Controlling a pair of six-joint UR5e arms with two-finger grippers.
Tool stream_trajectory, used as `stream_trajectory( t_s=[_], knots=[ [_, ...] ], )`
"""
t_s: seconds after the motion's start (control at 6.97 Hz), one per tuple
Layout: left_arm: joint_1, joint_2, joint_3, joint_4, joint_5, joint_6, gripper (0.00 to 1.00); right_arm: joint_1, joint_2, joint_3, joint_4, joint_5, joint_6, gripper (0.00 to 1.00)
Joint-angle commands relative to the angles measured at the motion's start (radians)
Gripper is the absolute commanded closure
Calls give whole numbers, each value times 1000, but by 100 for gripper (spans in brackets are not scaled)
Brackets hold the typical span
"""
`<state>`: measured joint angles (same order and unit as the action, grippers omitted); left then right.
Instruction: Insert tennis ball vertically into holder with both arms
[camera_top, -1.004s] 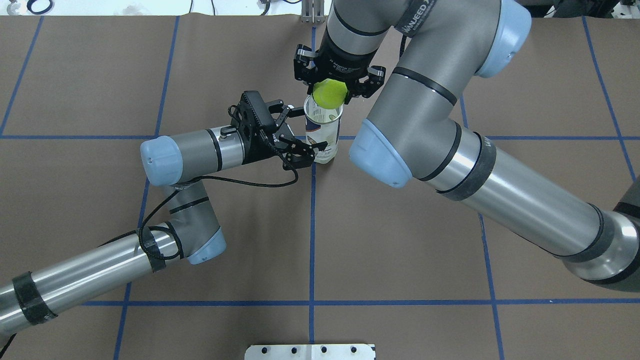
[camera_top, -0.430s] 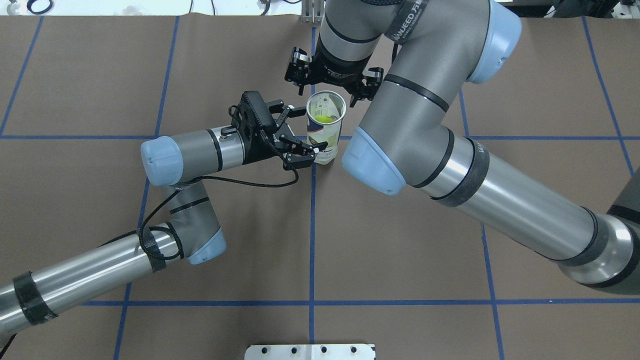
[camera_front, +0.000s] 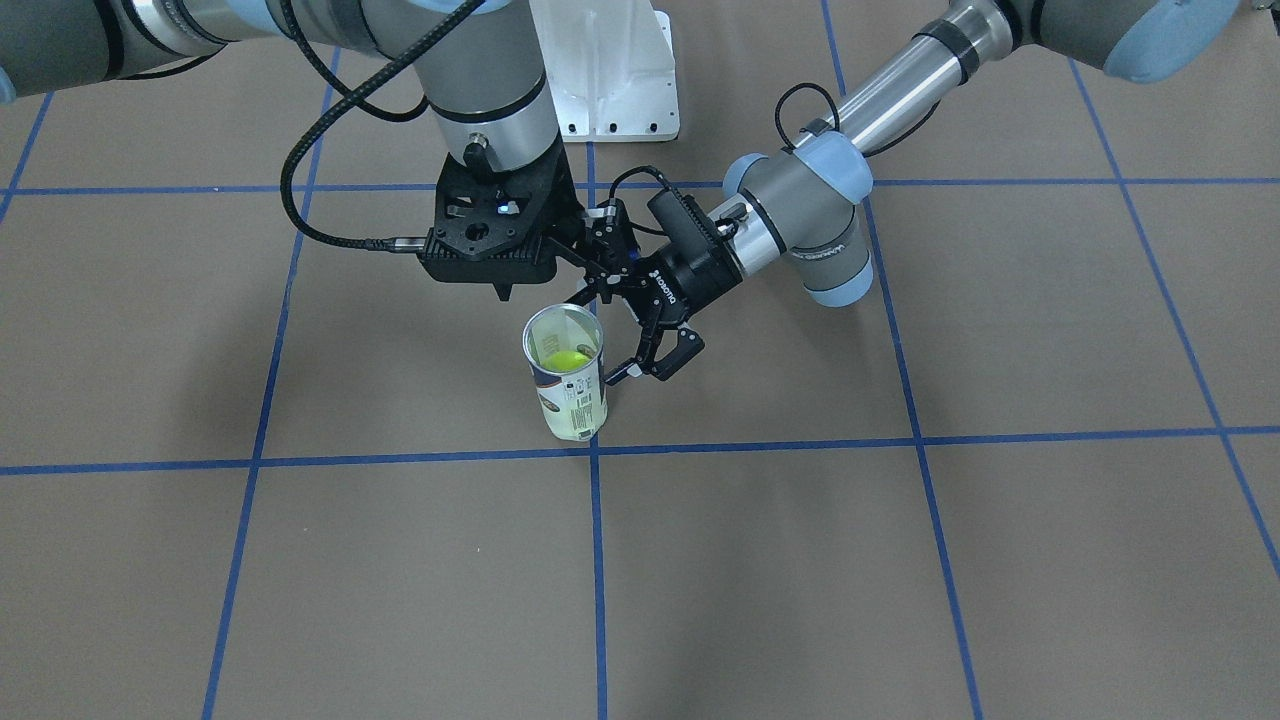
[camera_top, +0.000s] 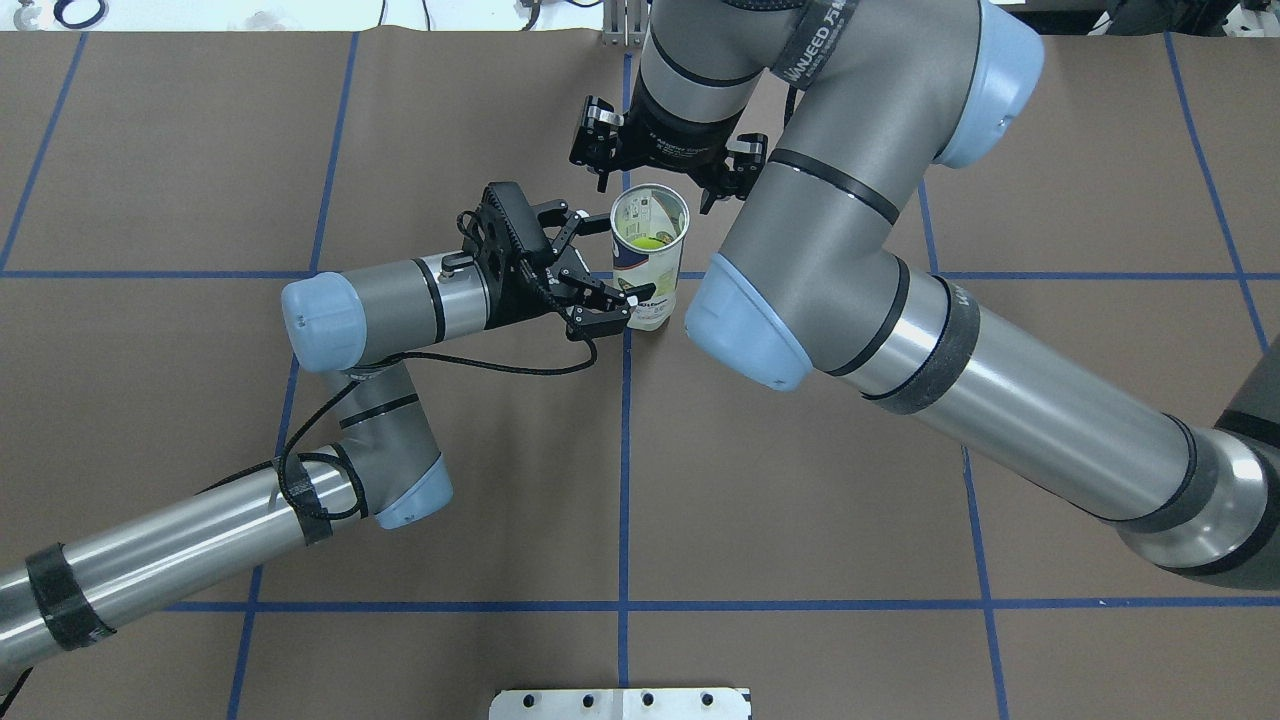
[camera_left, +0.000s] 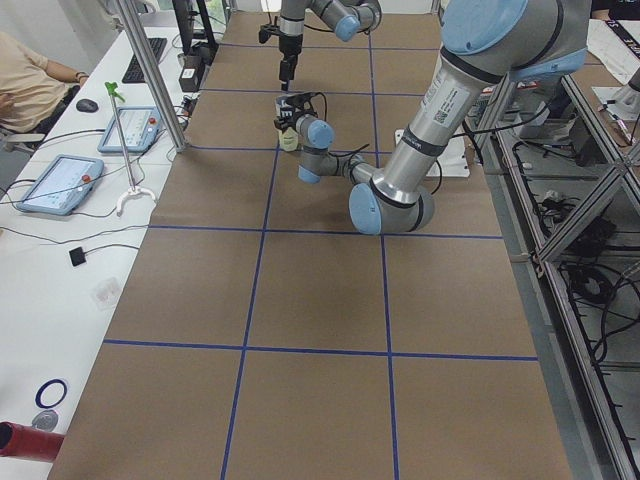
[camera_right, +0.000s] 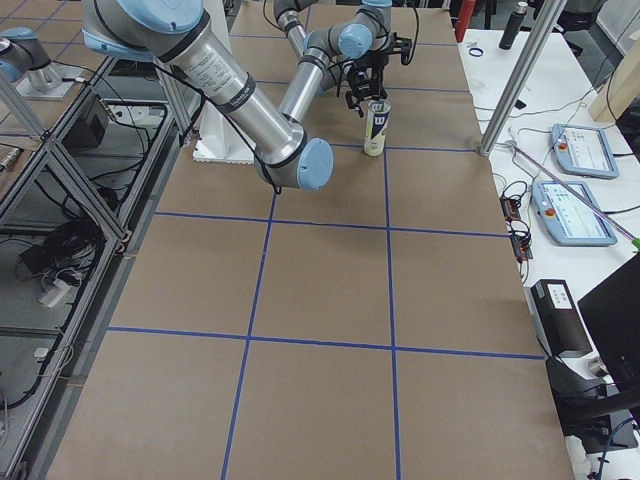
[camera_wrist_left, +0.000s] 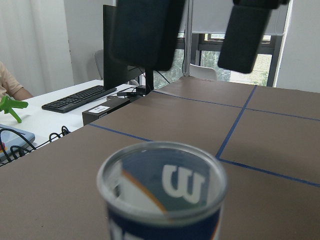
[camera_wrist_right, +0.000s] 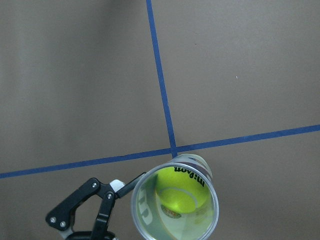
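**Me:** Front-facing view first: holder (camera_front: 567, 385) stands upright on the table, tennis ball (camera_front: 566, 358) already down inside it. My left gripper (camera_front: 640, 340) reaches in from the side, its fingers spread around the can's upper half.

**Partner:** Gripping it?

**Me:** From overhead, the left gripper (camera_top: 600, 270) brackets the holder (camera_top: 648, 262); one fingertip sits at the wall, but I can't swear both pads press, so I'd call it open-framed, perhaps lightly touching. My right gripper (camera_top: 665, 170) hangs just behind the mouth, fingers wide apart and holding nothing.

**Partner:** And the axis?

**Me:** Right wrist view looks straight down the tube: ball (camera_wrist_right: 180, 192) at the bottom, long axis vertical, directly beneath my right fingers. Left wrist view shows the rim (camera_wrist_left: 162, 180) below and the right fingers (camera_wrist_left: 245, 35) above it, apart. Left is nearer; right's exit is straight up.
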<state>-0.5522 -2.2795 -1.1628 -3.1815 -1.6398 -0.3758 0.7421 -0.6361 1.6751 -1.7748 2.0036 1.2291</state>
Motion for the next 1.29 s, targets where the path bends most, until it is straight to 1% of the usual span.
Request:
stream_trajectory(
  t_s=[0.0, 0.14, 0.29, 0.57, 0.86, 1.0, 1.15],
  knots=[
    [-2, -3, -2, 0, 1, 0, 1, 23, -40, 15, 0, 7, -101, 0],
    [-2, -3, -2, 0, 9, 0, 1, 54, -83, 35, 0, 12, -182, 0],
    [-2, -5, -3, -6, 15, 0, 1, 95, -118, 35, 2, 26, -271, 0],
    [-12, -3, -8, -35, 28, -2, 1, 213, -209, 35, 6, 114, -483, 0],
    [-41, 5, -14, -78, 28, -14, 1, 290, -291, 28, 8, 119, -676, 0],
    [-54, 23, -15, -125, 26, -18, 1, 343, -348, 19, 8, 150, -776, 0],
    [-63, 43, -17, -179, 28, -26, 1, 400, -365, -16, 8, 184, -884, 0]
  ],
)
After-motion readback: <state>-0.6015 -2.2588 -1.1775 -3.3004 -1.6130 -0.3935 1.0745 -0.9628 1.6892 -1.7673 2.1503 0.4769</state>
